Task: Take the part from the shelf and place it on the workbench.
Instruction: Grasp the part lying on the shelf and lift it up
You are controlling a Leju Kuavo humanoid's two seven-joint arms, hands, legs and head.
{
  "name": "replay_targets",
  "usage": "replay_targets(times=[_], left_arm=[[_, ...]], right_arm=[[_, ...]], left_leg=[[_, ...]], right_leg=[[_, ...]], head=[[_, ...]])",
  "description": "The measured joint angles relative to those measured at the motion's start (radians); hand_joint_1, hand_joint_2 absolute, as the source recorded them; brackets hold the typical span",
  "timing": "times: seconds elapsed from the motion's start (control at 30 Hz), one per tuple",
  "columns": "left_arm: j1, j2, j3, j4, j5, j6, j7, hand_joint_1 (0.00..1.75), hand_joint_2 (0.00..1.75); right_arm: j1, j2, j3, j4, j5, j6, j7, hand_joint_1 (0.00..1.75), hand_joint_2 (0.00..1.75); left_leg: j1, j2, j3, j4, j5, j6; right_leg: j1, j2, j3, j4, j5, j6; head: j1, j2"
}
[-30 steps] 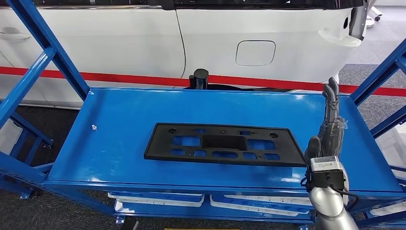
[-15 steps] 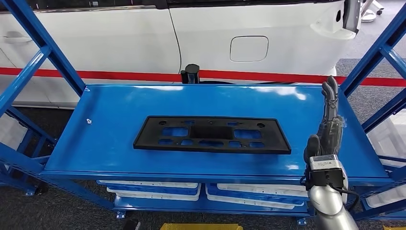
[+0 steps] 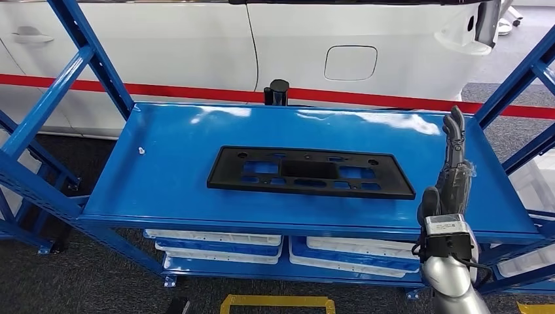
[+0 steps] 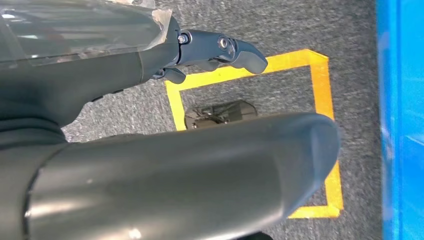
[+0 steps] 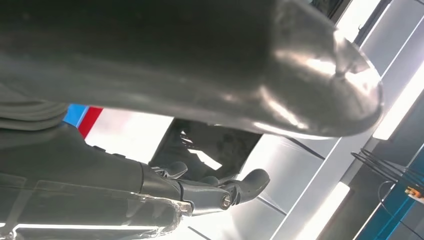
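Note:
A flat black plastic part (image 3: 310, 172) with several cutouts lies in the middle of the blue shelf (image 3: 170, 163). My right hand (image 3: 451, 171) is raised upright at the shelf's right end, fingers straight and apart, holding nothing, a short way right of the part and clear of it. The same right hand (image 5: 200, 192) appears in the right wrist view, empty against bright ceiling lights. My left hand (image 4: 210, 50) hangs over the grey carpet in the left wrist view, fingers apart and empty.
Blue upright and slanted frame bars (image 3: 78, 59) flank the shelf on both sides. White bins (image 3: 216, 239) sit on the lower level. A white car body (image 3: 294, 46) stands behind. A yellow floor marking (image 3: 275, 302) lies in front; the yellow marking (image 4: 320, 75) also runs beside the left hand.
The camera has shifted, so the whole shelf now sits further right and slightly higher in the picture. The part lies where it was on the shelf. My right hand keeps its raised pose.

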Motion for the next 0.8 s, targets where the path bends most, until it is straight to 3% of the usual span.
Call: replay_targets(times=[0.07, 0.13, 0.17, 0.27, 0.3, 0.37, 0.43, 0.47, 0.5, 0.53, 0.63, 0.67, 0.8], left_arm=[[0.0, 0.0, 0.0, 0.0, -0.001, 0.0, 0.0, 0.0, 0.0], [0.0, 0.0, 0.0, 0.0, -0.001, 0.0, 0.0, 0.0, 0.0], [0.0, 0.0, 0.0, 0.0, -0.001, 0.0, 0.0, 0.0, 0.0], [0.0, 0.0, 0.0, 0.0, -0.001, 0.0, 0.0, 0.0, 0.0], [0.0, 0.0, 0.0, 0.0, -0.001, 0.0, 0.0, 0.0, 0.0], [0.0, 0.001, 0.0, 0.0, -0.001, 0.0, 0.0, 0.0, 0.0], [0.001, 0.001, 0.0, 0.0, -0.001, 0.0, 0.0, 0.0, 0.0], [0.002, 0.001, 0.0, 0.0, -0.001, 0.001, 0.0, 0.0, 0.0], [0.002, 0.001, 0.0, 0.0, -0.001, 0.0, 0.0, 0.0, 0.0], [0.003, 0.001, 0.0, 0.0, -0.001, 0.001, 0.0, 0.0, 0.0], [0.0, 0.001, 0.0, 0.0, -0.001, 0.001, 0.0, 0.0, 0.0], [0.0, 0.001, 0.0, 0.0, -0.001, 0.001, 0.0, 0.0, 0.0], [0.001, 0.002, 0.001, 0.0, -0.001, 0.002, 0.0, 0.0, 0.0]], right_arm=[[0.0, 0.0, -0.001, 0.0, 0.0, 0.0, 0.0, 0.0, 0.0], [-0.002, 0.0, -0.001, -0.001, 0.001, 0.0, 0.0, 0.0, 0.0], [-0.002, 0.0, -0.002, -0.002, 0.001, 0.0, 0.0, 0.0, 0.0], [-0.002, 0.001, -0.002, -0.003, 0.001, 0.0, 0.0, 0.0, 0.0], [-0.002, 0.001, -0.002, -0.003, 0.001, 0.0, 0.0, 0.0, 0.0], [-0.002, 0.002, -0.002, -0.004, 0.001, 0.0, 0.0, 0.0, 0.0], [-0.001, 0.003, -0.002, -0.004, 0.001, 0.0, 0.0, 0.0, 0.0], [-0.001, 0.003, -0.002, -0.004, 0.001, 0.0, 0.0, 0.0, 0.0], [0.0, 0.004, -0.002, -0.004, 0.001, 0.0, 0.0, 0.0, 0.0], [0.0, 0.005, -0.002, -0.004, 0.001, 0.0, 0.0, 0.0, 0.0], [0.0, 0.005, -0.002, -0.004, 0.001, 0.0, 0.0, 0.0, 0.0], [-0.001, 0.005, -0.002, -0.004, 0.001, 0.0, 0.0, 0.0, 0.0], [-0.002, 0.005, -0.002, -0.004, 0.001, 0.0, 0.0, 0.0, 0.0]], left_leg=[[0.0, -0.001, -0.007, 0.002, 0.008, -0.005], [-0.004, -0.001, -0.012, 0.005, 0.014, -0.014], [-0.006, -0.001, -0.014, 0.006, 0.017, -0.019], [-0.003, -0.001, -0.02, 0.011, 0.019, -0.037], [-0.001, -0.002, -0.029, 0.029, 0.002, -0.043], [0.003, -0.004, -0.07, 0.13, -0.069, -0.055], [0.007, -0.005, -0.121, 0.265, -0.137, -0.063], [0.009, -0.005, -0.13, 0.299, -0.147, -0.066], [0.011, -0.005, -0.119, 0.294, -0.138, -0.066], [0.013, -0.005, -0.088, 0.249, -0.114, -0.066], [0.014, -0.006, 0.03, 0.048, -0.046, -0.056], [0.012, -0.006, 0.044, 0.018, -0.041, -0.052], [0.007, -0.004, 0.032, 0.004, -0.026, -0.022]], right_leg=[[-0.001, 0.0, 0.089, -0.137, 0.038, 0.016], [0.002, 0.0, 0.158, -0.257, 0.066, 0.014], [0.004, 0.001, 0.168, -0.28, 0.07, 0.008], [0.003, 0.002, 0.162, -0.28, 0.082, -0.015], [0.0, 0.001, 0.162, -0.281, 0.088, -0.023], [-0.004, -0.001, 0.155, -0.282, 0.098, -0.036], [-0.003, -0.002, 0.143, -0.281, 0.107, -0.04], [-0.003, -0.002, 0.138, -0.281, 0.11, -0.039], [-0.003, -0.002, 0.135, -0.28, 0.113, -0.038], [-0.003, -0.001, 0.133, -0.28, 0.115, -0.036], [0.003, 0.0, 0.129, -0.276, 0.119, -0.029], [0.006, -0.001, 0.125, -0.275, 0.122, -0.024], [0.003, -0.001, 0.102, -0.261, 0.12, -0.005]], head=[[0.0, 0.0], [-0.001, 0.0], [-0.001, 0.0], [-0.002, 0.0], [-0.003, 0.0], [-0.005, 0.0], [-0.006, 0.0], [-0.006, 0.0], [-0.006, 0.0], [-0.006, 0.0], [-0.006, 0.0], [-0.005, 0.0], [-0.005, 0.0]])
